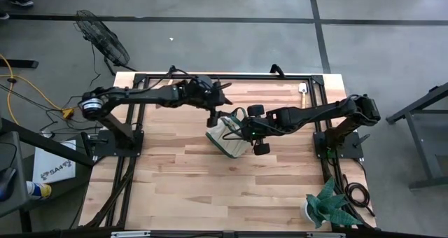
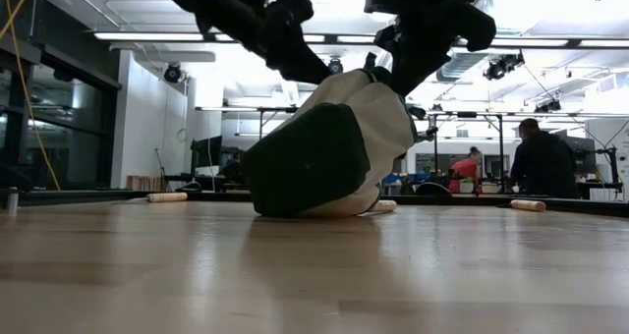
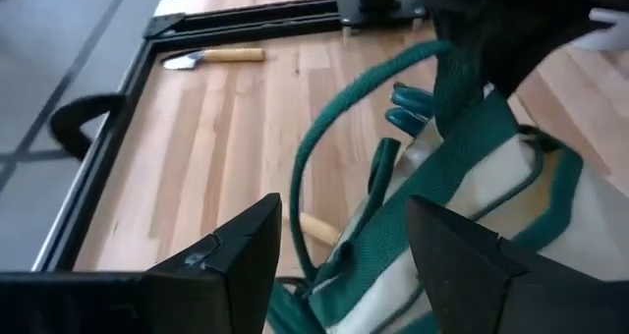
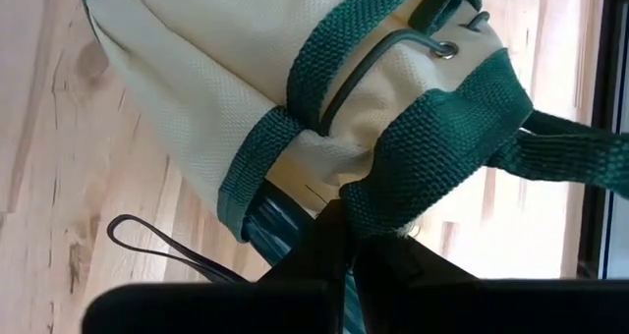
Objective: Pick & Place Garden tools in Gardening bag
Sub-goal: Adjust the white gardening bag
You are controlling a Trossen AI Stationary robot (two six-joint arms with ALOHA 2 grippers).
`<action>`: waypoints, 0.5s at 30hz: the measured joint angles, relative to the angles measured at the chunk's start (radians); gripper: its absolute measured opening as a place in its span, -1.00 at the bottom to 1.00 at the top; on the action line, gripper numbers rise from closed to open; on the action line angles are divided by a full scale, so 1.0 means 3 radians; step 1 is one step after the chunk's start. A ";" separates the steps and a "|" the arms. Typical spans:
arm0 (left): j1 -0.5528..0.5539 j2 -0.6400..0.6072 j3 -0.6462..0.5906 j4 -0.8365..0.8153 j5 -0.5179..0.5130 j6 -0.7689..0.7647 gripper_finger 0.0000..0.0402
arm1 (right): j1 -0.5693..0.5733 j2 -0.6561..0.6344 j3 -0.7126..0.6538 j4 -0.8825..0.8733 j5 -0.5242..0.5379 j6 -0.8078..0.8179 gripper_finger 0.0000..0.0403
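Note:
The gardening bag [image 1: 228,137], beige with green trim, sits tipped on the table's middle, its dark green bottom [image 2: 305,157] facing the near edge and its lower edge [image 2: 314,212] on the wood. Green shear handles [image 3: 413,103] stick out of its mouth. A wooden handle [image 3: 314,226] lies beside the bag on the table. My right gripper [image 1: 242,132] [image 4: 349,221] is shut on the bag's rim. My left gripper [image 1: 213,118] [image 3: 342,204] hovers open at the bag's far left side, above the handle loop [image 3: 324,138], touching nothing. My right gripper pinches the bag's green webbing rim [image 4: 393,192] between its two fingers, where a strap meets the top band. The fingers come slanting down from the table's right. The bag hangs tilted from the hold, its mouth end raised and its bottom edge on the table.
A wooden-handled trowel [image 1: 303,89] [image 3: 216,56] lies at the far right corner by the black frame rail [image 3: 118,108]. A spiky green potted plant [image 1: 325,204] stands at the near right corner. Bare wood spreads toward the near edge. People sit in the room beyond [image 2: 539,162].

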 joint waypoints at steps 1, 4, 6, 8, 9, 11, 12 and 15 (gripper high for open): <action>-0.0001 0.0045 0.0001 0.0042 0.0014 0.0042 0.05 | 0.0001 0.0000 0.0000 0.0000 -0.0001 0.0000 -0.98; -0.0005 0.0154 -0.0003 0.0225 0.0023 0.0137 0.05 | 0.0000 0.0000 0.0000 -0.0001 -0.0025 0.0000 -0.98; -0.0004 0.0214 0.0001 0.0396 0.0040 0.0142 0.05 | 0.0000 0.0000 0.0000 -0.0001 -0.0061 0.0000 -0.98; 0.0010 0.0288 0.0001 0.0478 0.0037 0.0152 0.05 | 0.0000 0.0001 0.0000 -0.0001 -0.0066 0.0008 -0.98; 0.0019 0.0324 0.0001 0.0485 0.0039 0.0164 0.05 | 0.0001 0.0000 0.0000 -0.0001 -0.0067 0.0010 -0.98; 0.0040 0.0378 -0.0003 0.0480 0.0083 0.0172 0.05 | 0.0001 0.0000 0.0000 -0.0003 -0.0076 0.0011 -0.98; 0.0050 0.0400 -0.0002 0.0500 0.0110 0.0175 0.05 | 0.0001 0.0000 0.0000 -0.0004 -0.0080 0.0011 -0.98; 0.0083 0.0446 -0.0002 0.0529 0.0184 0.0194 0.05 | 0.0001 0.0000 0.0000 -0.0002 -0.0079 0.0011 -0.98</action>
